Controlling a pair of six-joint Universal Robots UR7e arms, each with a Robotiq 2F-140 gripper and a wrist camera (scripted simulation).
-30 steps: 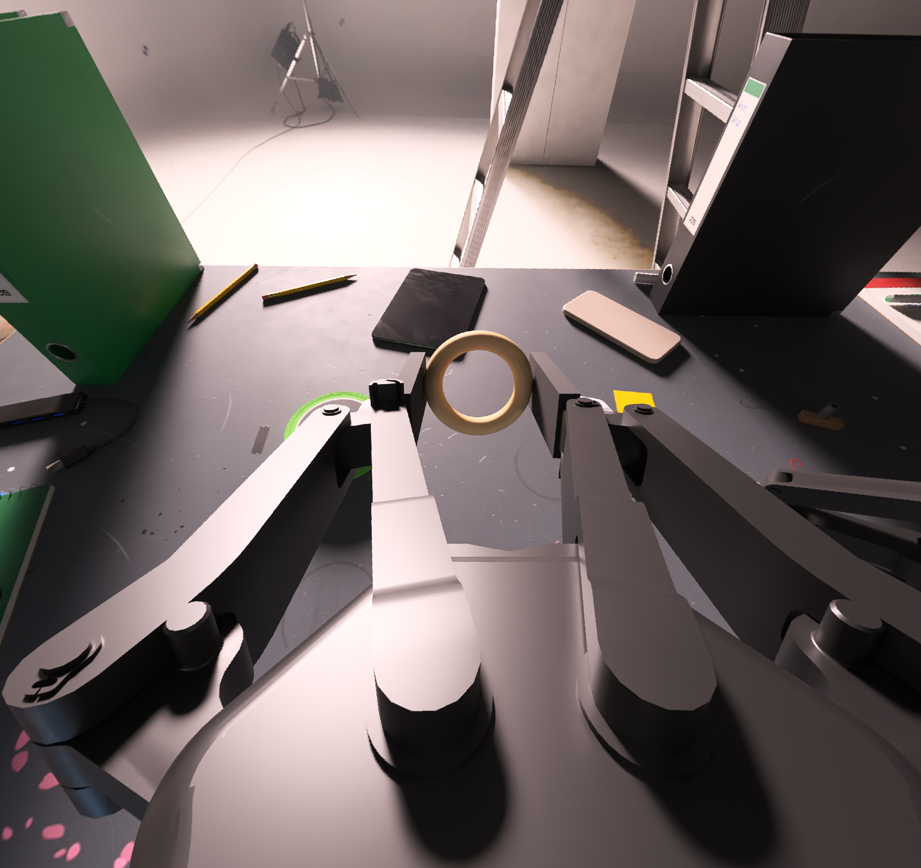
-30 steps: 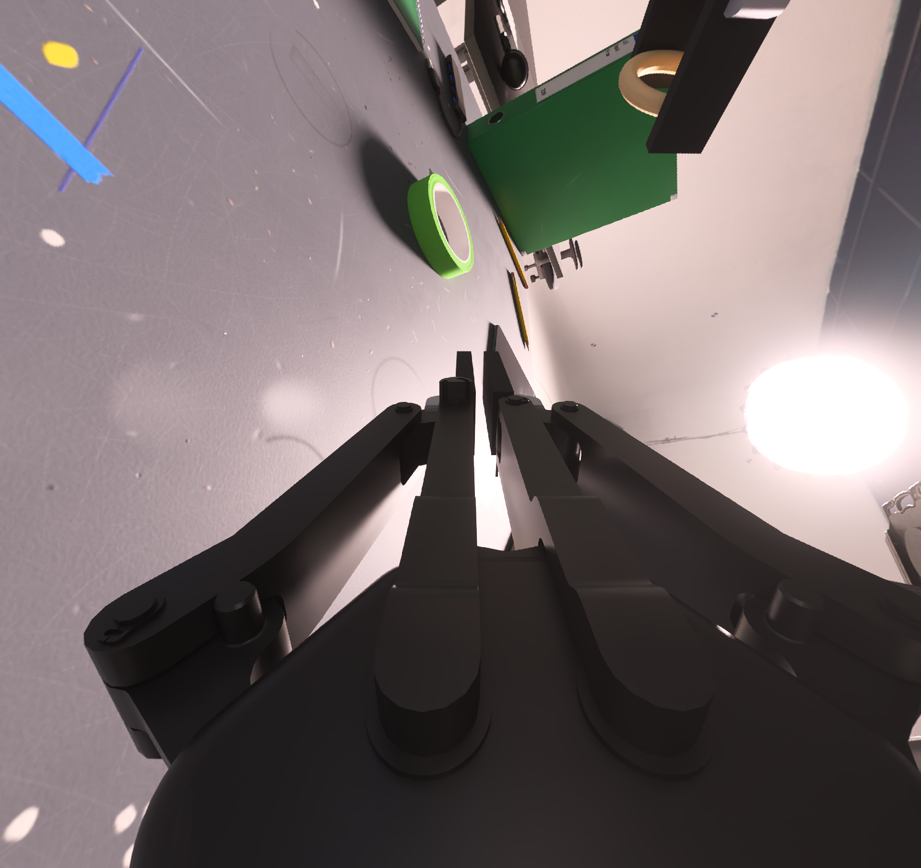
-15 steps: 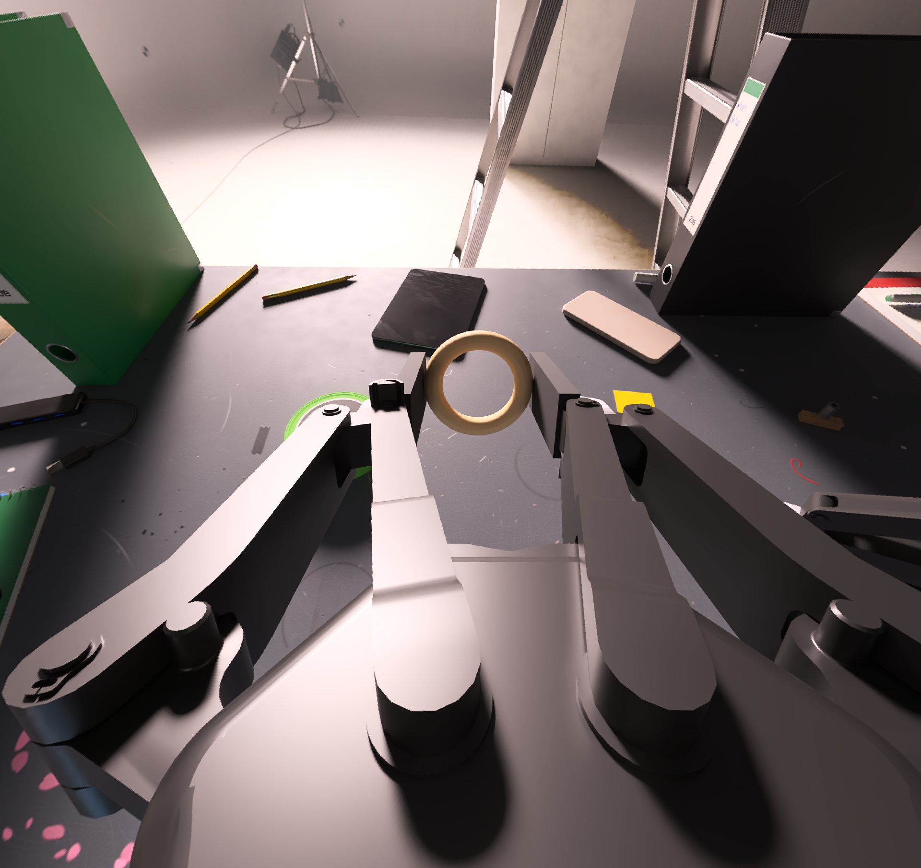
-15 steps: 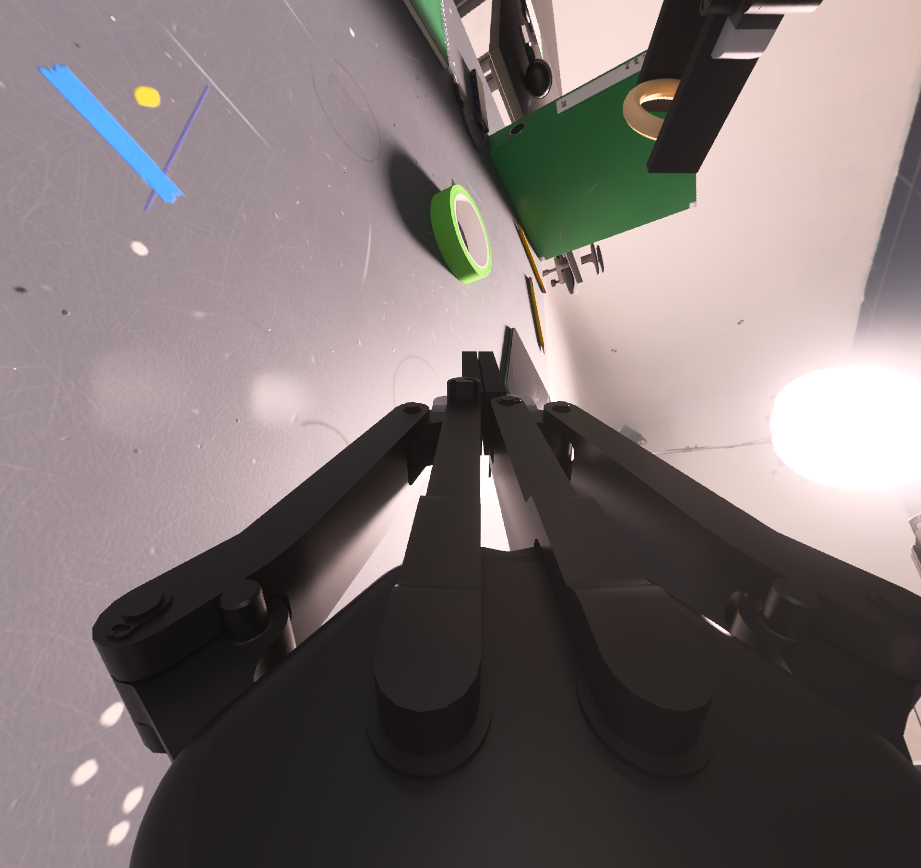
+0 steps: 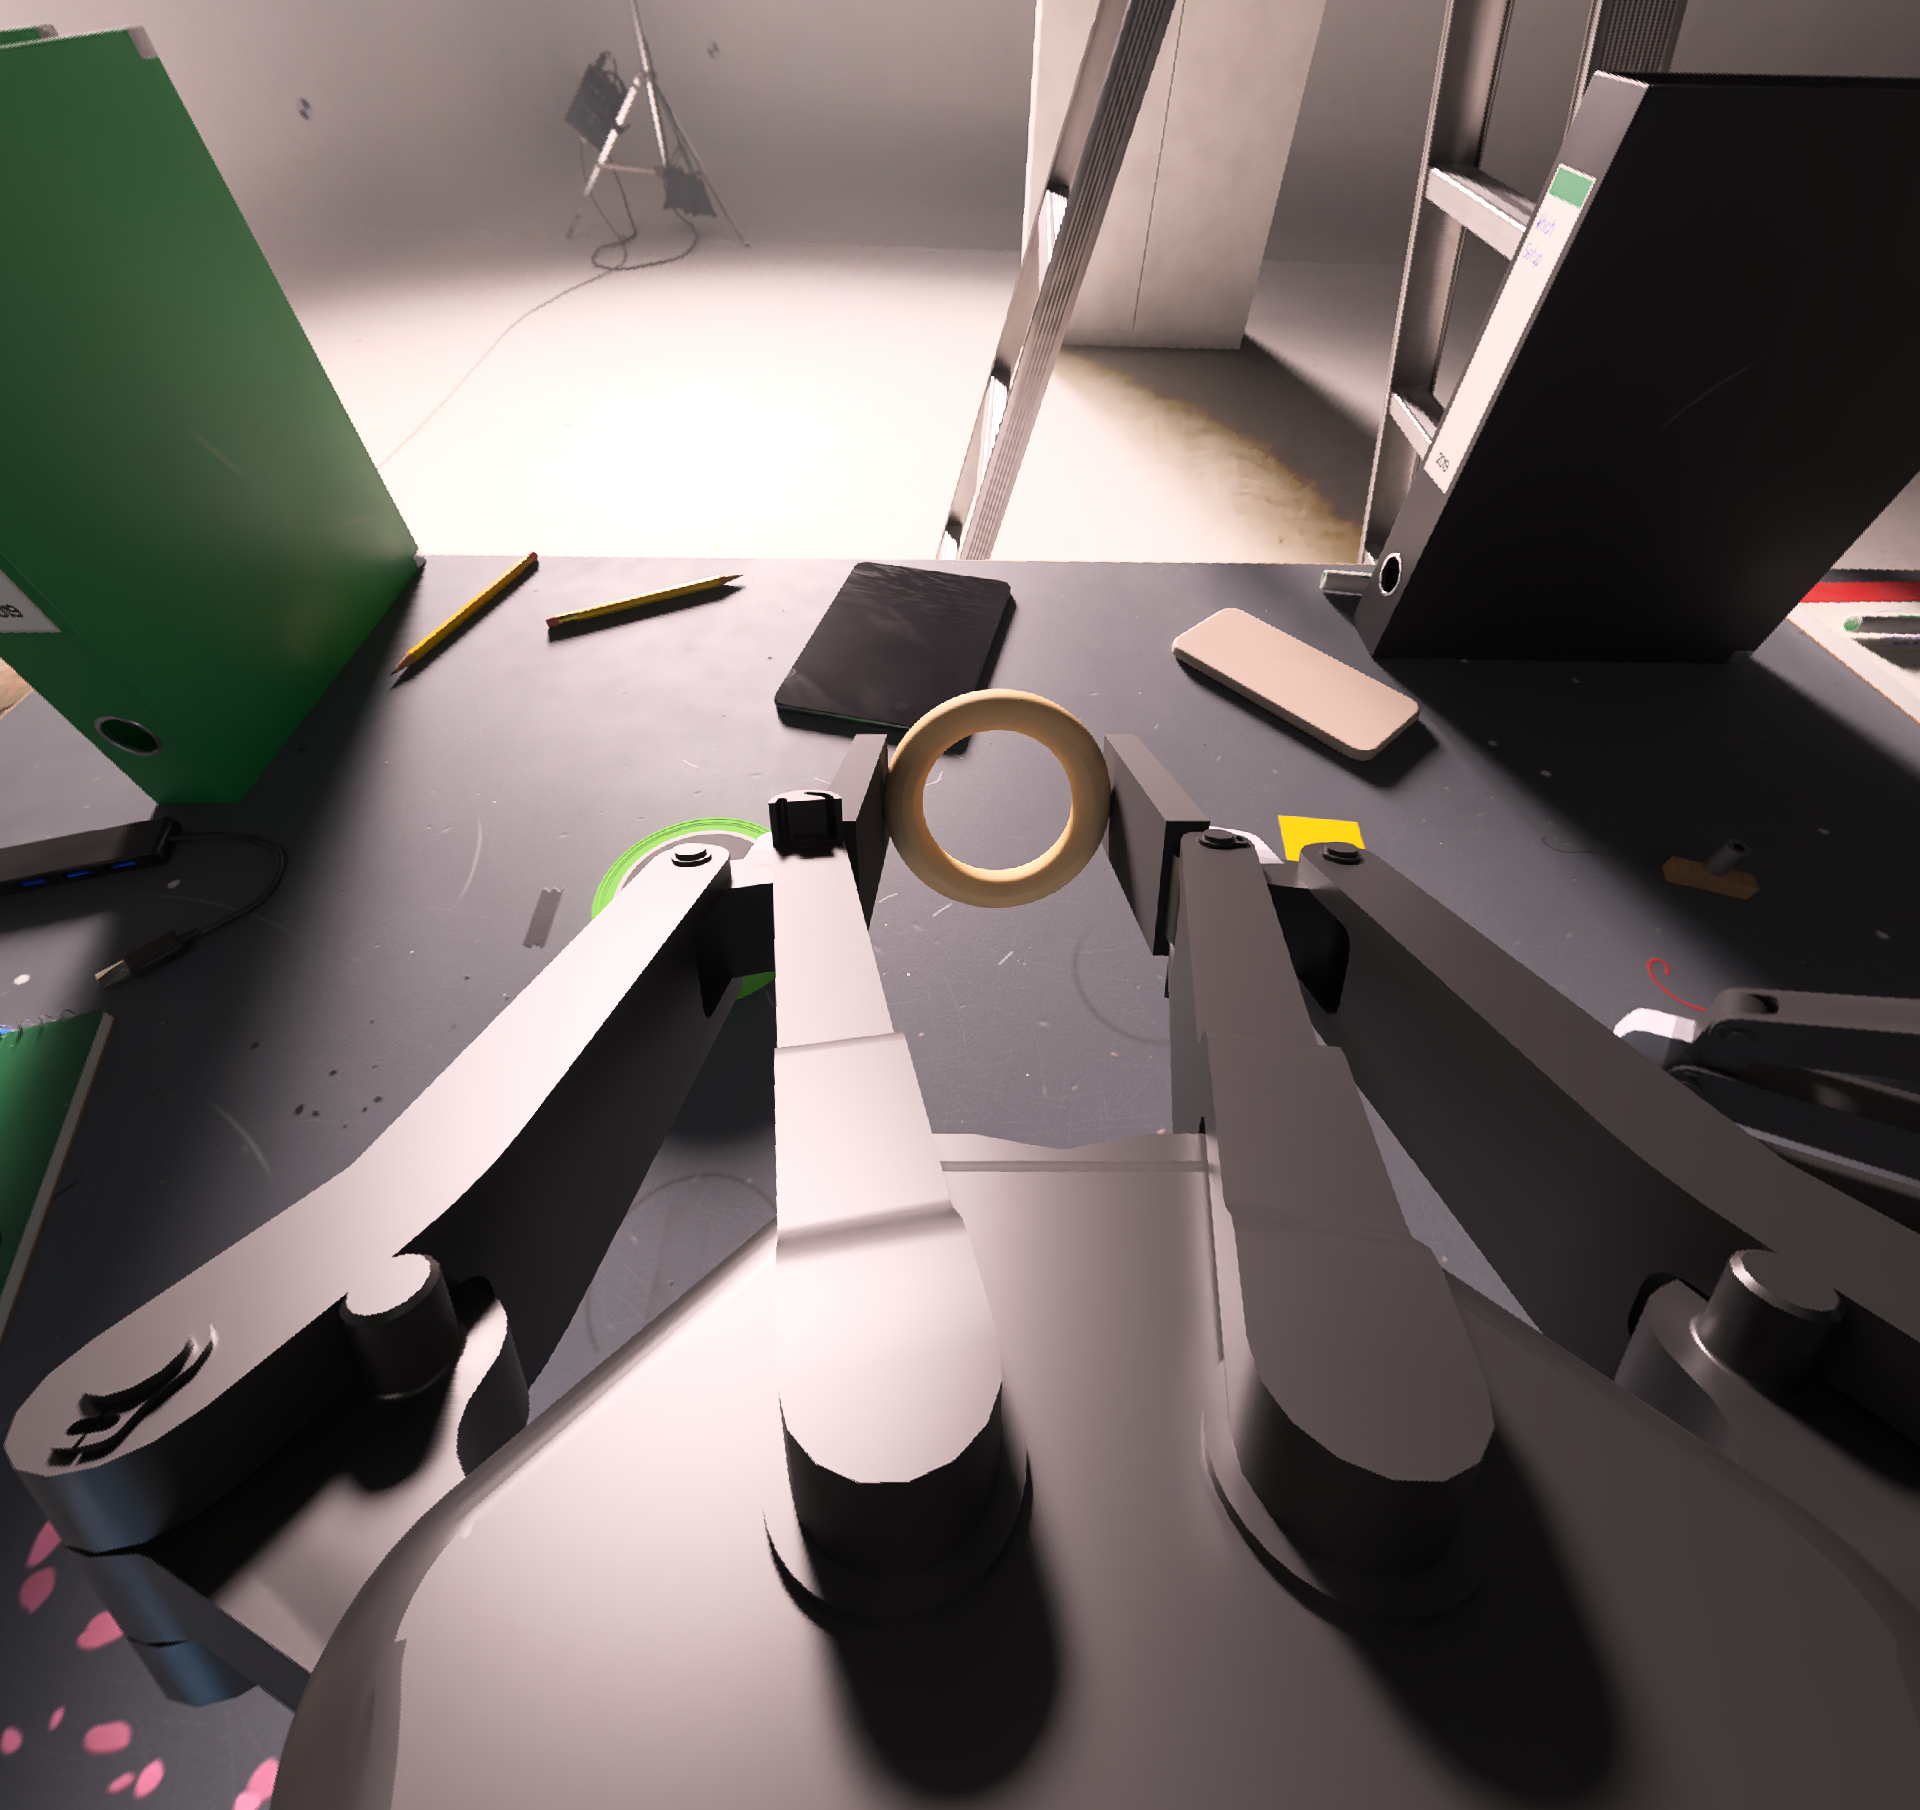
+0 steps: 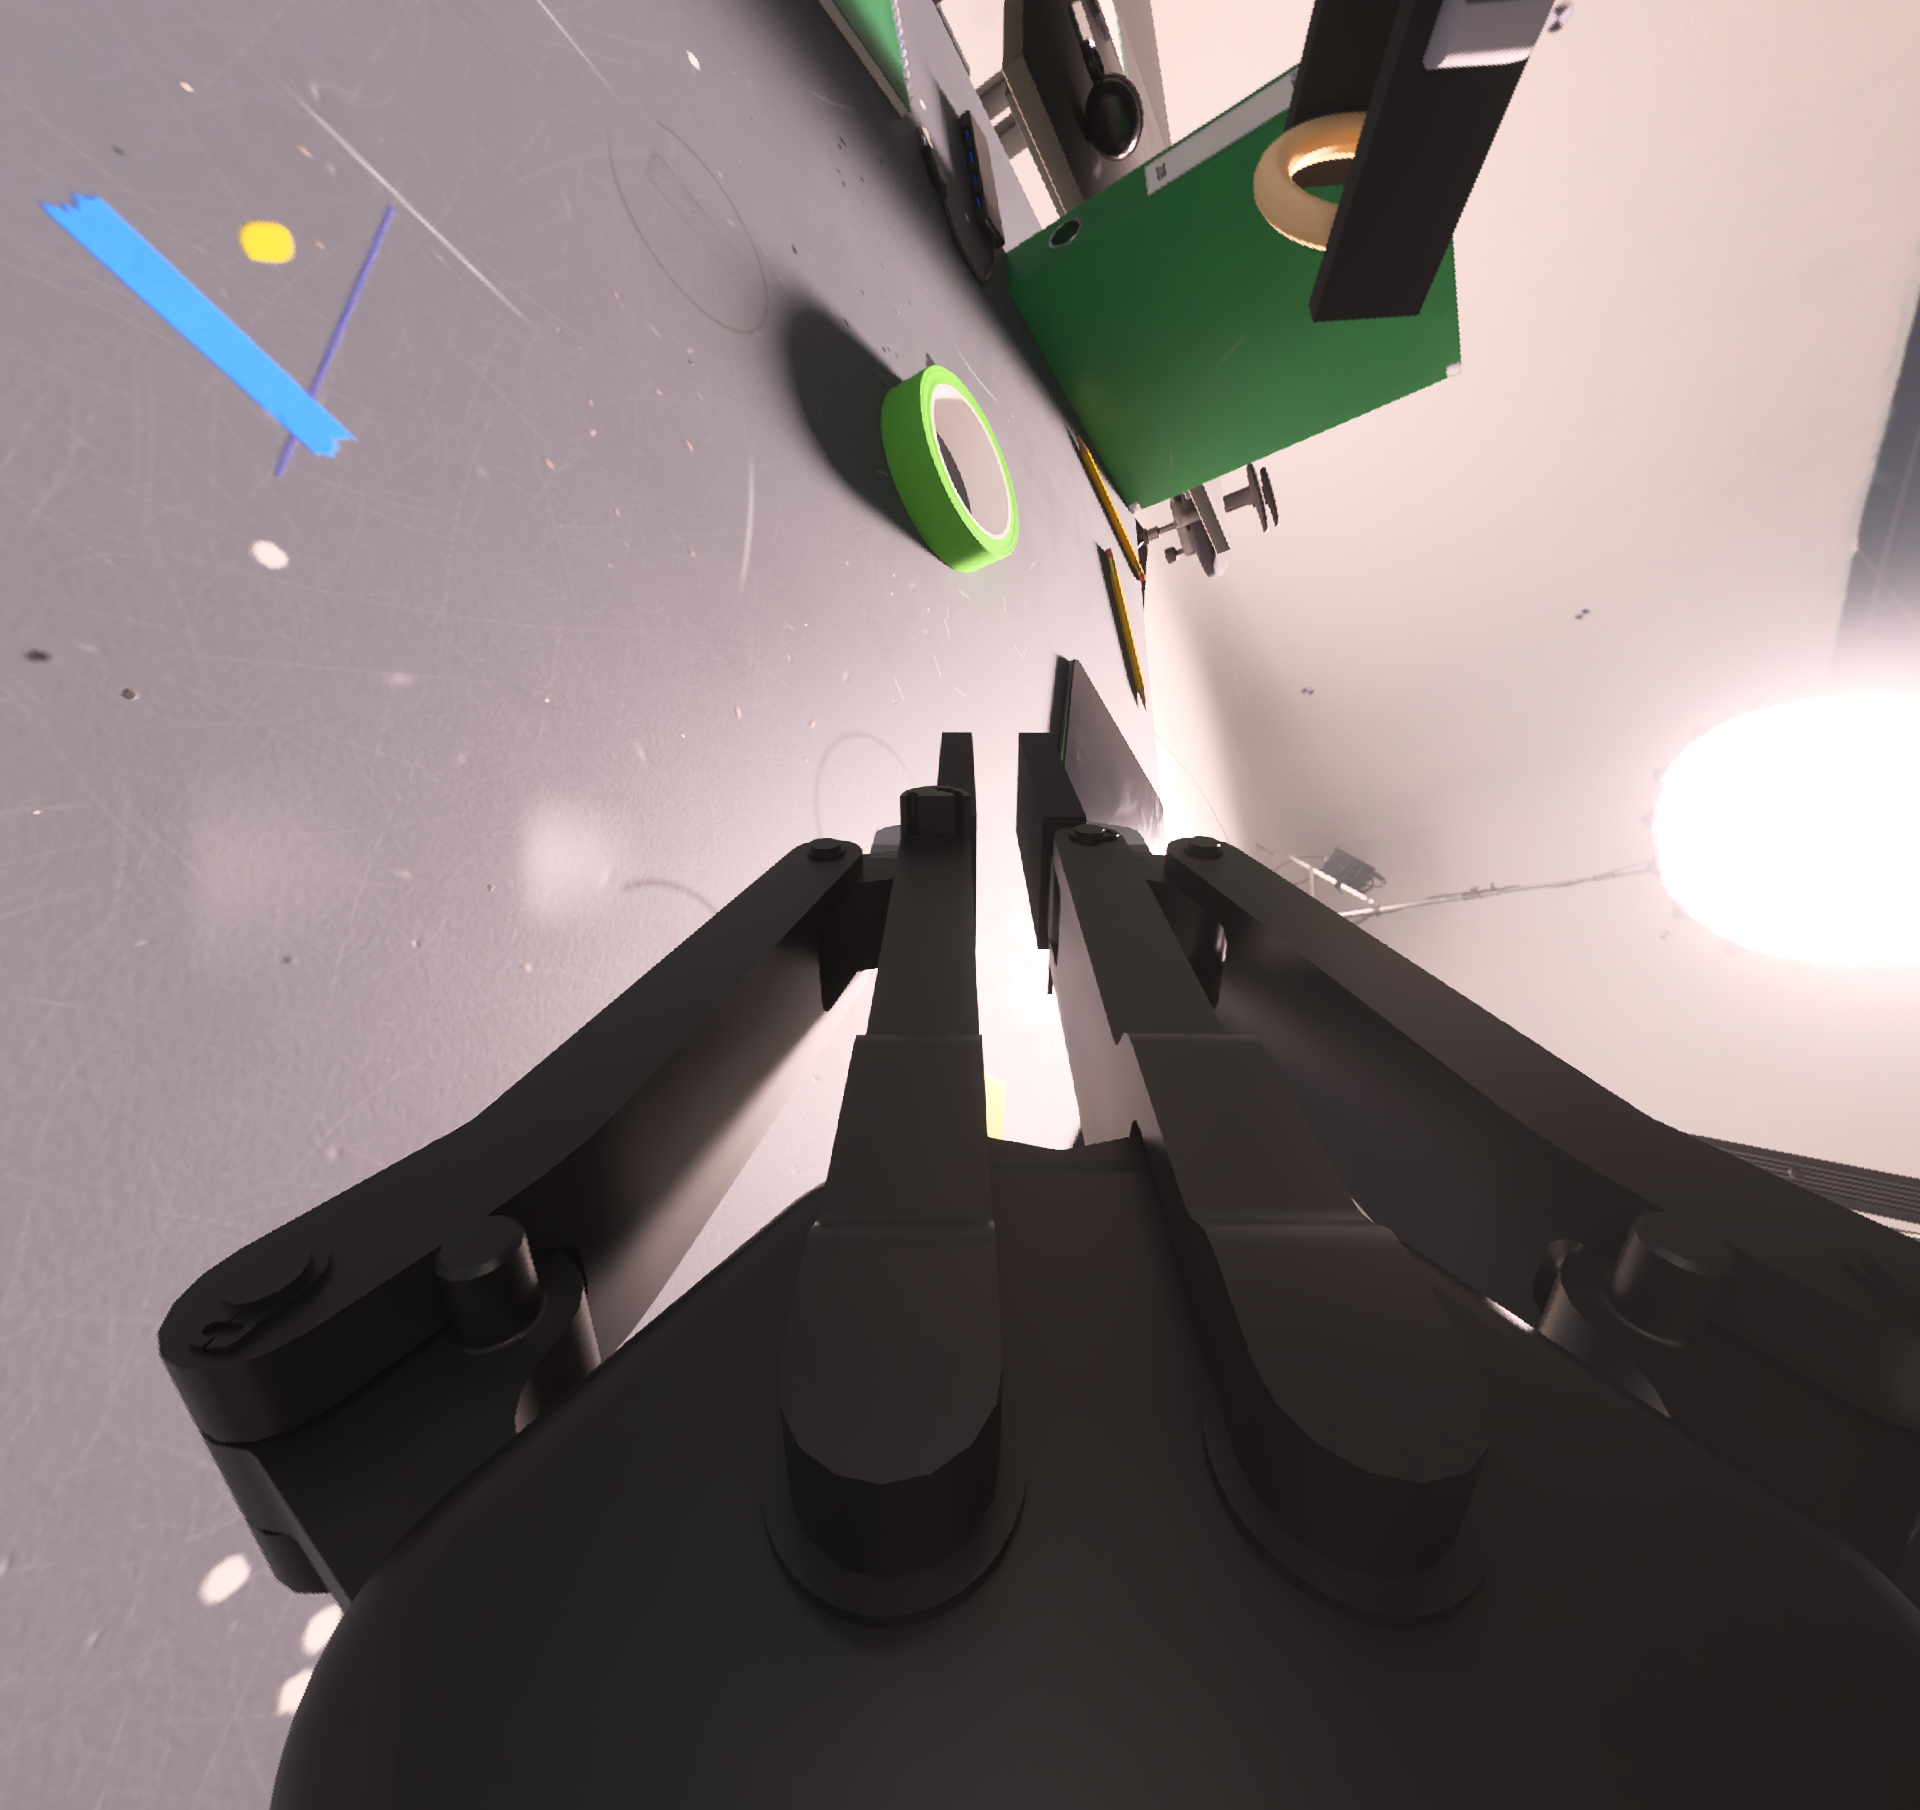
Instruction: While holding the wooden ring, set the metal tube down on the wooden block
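Observation:
My left gripper (image 5: 995, 804) is shut on the wooden ring (image 5: 995, 796) and holds it upright above the dark table. The ring (image 6: 1299, 181) and a left finger (image 6: 1392, 150) also show at the top right of the right wrist view. The small wooden block (image 5: 1704, 879) lies far right on the table, and the short metal tube (image 5: 1727, 856) rests on it. My right gripper (image 6: 995, 773) is tilted on its side over the table. Its fingers stand a narrow gap apart with nothing between them. Part of it (image 5: 1787, 1043) shows at the right edge of the left wrist view.
A green binder (image 5: 156, 410) stands at the left and a black binder (image 5: 1714, 389) at the back right. Two pencils (image 5: 644, 602), a black phone (image 5: 899, 643), a beige phone (image 5: 1294, 680), a green tape roll (image 6: 951, 467), a yellow note (image 5: 1320, 835) and a USB hub (image 5: 83, 851) lie on the table.
The right fingers closed together half a second ago and now stand slightly apart. The right wrist view shifted a little. The left gripper and the ring have not moved.

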